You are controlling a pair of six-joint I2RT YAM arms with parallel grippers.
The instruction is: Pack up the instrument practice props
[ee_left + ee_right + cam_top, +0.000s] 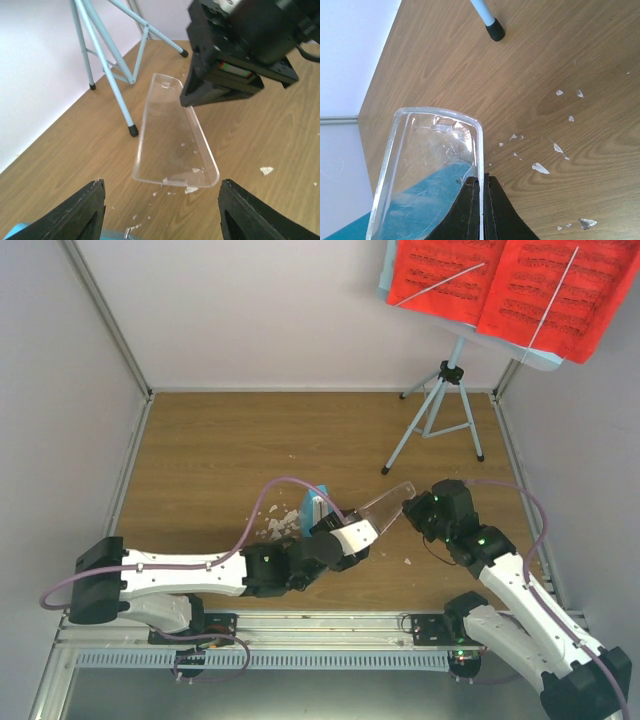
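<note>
The pale-blue music stand stands at the back right with red sheet-music pages on its plate. My right gripper is shut on one side wall of the clear piece, a see-through tray held above the table; it also shows in the right wrist view and the left wrist view. My left gripper is open and empty, just short of the clear piece's near end. The small blue box stands beside the left gripper.
Small white scraps lie on the wooden table near the blue box, and more under the right gripper. Metal frame posts and white walls close in the table's sides.
</note>
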